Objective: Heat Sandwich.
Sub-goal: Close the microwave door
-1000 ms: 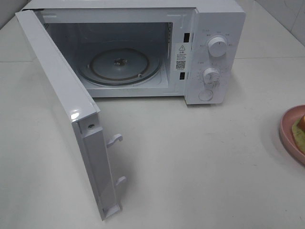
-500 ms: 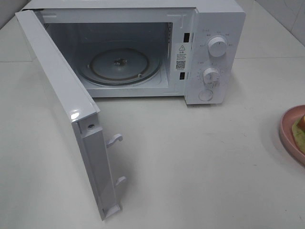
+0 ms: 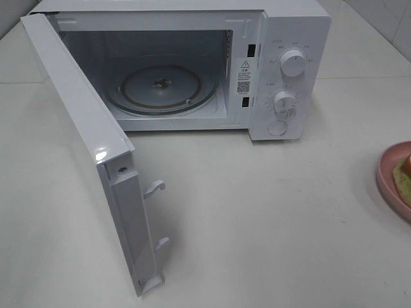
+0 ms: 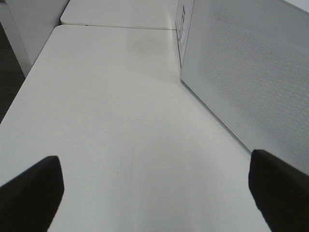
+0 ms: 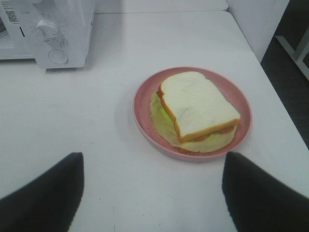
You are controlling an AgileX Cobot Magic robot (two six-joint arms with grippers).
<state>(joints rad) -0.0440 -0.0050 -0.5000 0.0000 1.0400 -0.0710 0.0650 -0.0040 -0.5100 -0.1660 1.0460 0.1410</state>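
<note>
The sandwich [image 5: 198, 104], white bread with tan crust and pale green filling, lies on a round pink plate [image 5: 140, 108]. In the right wrist view my right gripper [image 5: 152, 179] hovers just short of the plate, open, with nothing between its fingers. The high view shows only a sliver of the sandwich [image 3: 404, 172] and plate [image 3: 387, 176] at the right edge. The white microwave [image 3: 292, 32] stands at the back with its door [image 3: 83, 135] swung wide open and its glass turntable [image 3: 160, 86] bare. My left gripper [image 4: 154, 179] is open over bare table beside the door's outer face [image 4: 251, 72].
The microwave's two knobs and round button [image 3: 277, 128] face front on its right panel. White table [image 3: 257, 212] stretches between the microwave and the plate. The table's right edge [image 5: 277, 87] runs close past the plate. Neither arm shows in the high view.
</note>
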